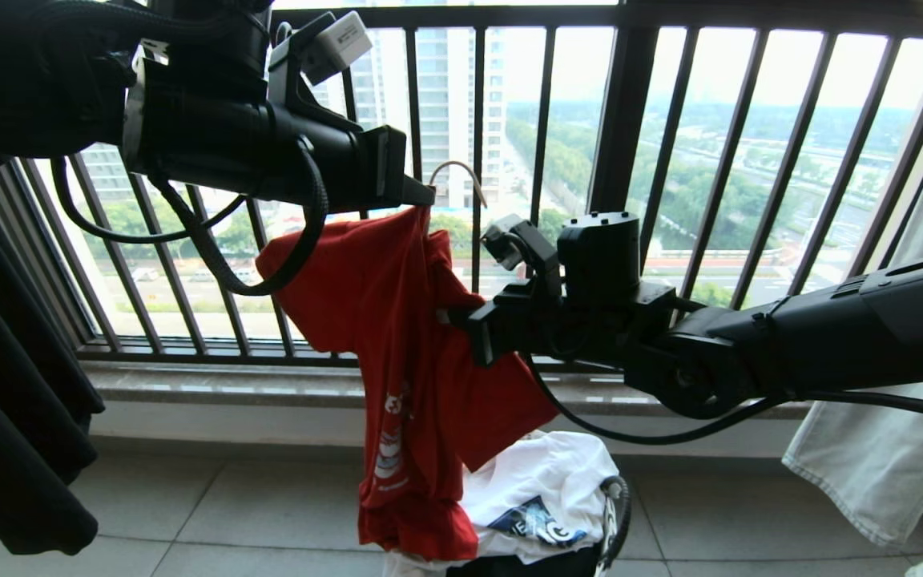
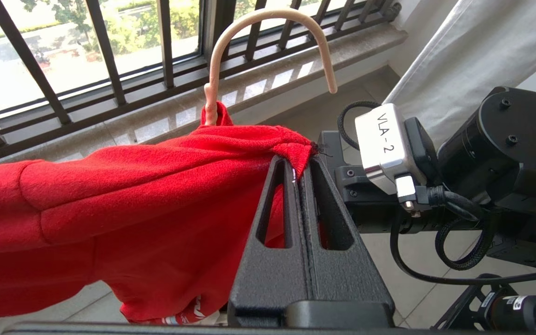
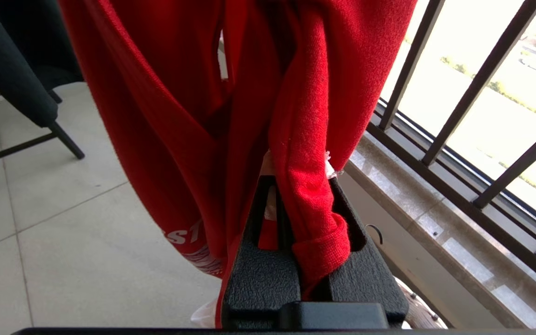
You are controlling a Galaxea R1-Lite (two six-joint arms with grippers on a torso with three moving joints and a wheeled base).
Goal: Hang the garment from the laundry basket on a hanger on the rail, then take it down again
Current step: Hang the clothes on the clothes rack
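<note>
Hanging step, rail not in view. Left tool (image 2: pixel 303 170) clamped on garment (image 1: pixel 397 320) by hanger (image 2: pixel 268 46) neck; right tool (image 3: pixel 298 204) clamped on the hanger below. Next: regrip garment with left tool to work it onto hanger.

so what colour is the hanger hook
Pale cream-pink hanger hook, clearest in the left wrist view.
</note>
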